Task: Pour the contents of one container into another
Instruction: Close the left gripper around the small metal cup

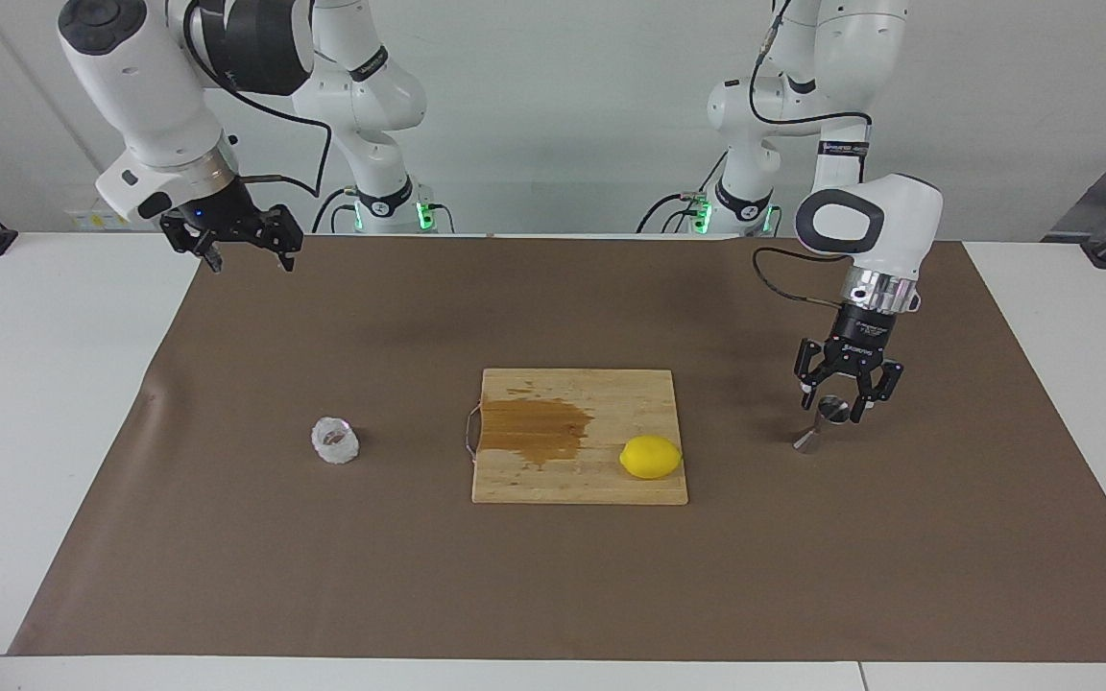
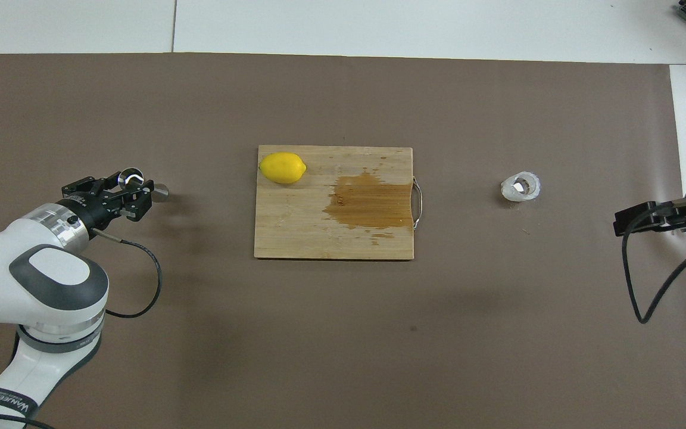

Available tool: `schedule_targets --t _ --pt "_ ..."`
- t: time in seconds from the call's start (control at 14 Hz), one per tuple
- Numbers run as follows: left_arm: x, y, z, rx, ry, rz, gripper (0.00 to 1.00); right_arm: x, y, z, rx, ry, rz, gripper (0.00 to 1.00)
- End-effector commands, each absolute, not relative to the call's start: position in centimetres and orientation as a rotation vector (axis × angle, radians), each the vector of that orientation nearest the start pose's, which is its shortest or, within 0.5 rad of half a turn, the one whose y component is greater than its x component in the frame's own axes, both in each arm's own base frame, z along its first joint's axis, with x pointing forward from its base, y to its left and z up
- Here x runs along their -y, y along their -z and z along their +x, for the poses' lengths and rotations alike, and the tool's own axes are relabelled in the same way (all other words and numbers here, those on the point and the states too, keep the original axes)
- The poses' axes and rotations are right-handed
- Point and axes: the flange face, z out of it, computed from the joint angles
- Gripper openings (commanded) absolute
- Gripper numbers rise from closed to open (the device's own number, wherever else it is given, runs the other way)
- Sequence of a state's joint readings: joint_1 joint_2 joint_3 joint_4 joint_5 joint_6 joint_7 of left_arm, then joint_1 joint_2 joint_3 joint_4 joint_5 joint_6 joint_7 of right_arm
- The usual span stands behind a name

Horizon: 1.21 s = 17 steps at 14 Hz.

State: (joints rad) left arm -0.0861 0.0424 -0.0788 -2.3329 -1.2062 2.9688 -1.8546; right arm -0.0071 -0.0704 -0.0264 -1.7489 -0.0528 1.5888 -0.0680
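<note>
steel jigger (image 1: 823,424) sits at right of centre in the facing view, your left gripper (image 1: 839,396) narrowed around its top; whether it grips yet, you cannot tell. right gripper (image 1: 244,248) waits open, upper left. overhead, the whitish cup (image 2: 521,187) sits right of centre, untouched: i'd say finish closing on the jigger next.
</note>
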Motion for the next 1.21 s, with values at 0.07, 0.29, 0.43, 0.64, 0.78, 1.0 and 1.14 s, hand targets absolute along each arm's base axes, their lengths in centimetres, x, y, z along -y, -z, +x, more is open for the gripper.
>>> schedule_targets --t 0.07,0.29,0.43,0.64,0.78,1.0,1.14 --pt "2.45 -35.51 52.99 -2.398 0.221 0.359 0.62 2.62 -58.55 52.59 0.038 -0.132 -3.195 1.0" --pt "2.45 -35.51 52.99 -2.398 0.221 0.358 0.62 2.62 -58.55 52.59 0.038 -0.132 -3.195 1.0" --pt "2.36 -35.44 52.95 -2.4 0.221 0.355 0.62 2.62 -58.55 52.59 0.038 -0.132 -3.195 1.0" --pt "2.3 -35.51 52.95 -2.399 0.222 0.354 0.62 2.62 -58.55 52.59 0.038 -0.132 -3.195 1.0" --pt "2.37 -35.45 52.9 -2.399 0.22 0.363 0.56 2.62 -58.55 52.59 0.038 -0.132 -3.195 1.0" --pt "2.36 -35.38 52.86 -2.4 0.22 0.363 0.35 2.62 -58.55 52.59 0.038 -0.132 -3.195 1.0" --pt "2.37 -35.45 52.9 -2.398 0.219 0.365 0.23 2.62 -58.55 52.59 0.038 -0.132 -3.195 1.0"
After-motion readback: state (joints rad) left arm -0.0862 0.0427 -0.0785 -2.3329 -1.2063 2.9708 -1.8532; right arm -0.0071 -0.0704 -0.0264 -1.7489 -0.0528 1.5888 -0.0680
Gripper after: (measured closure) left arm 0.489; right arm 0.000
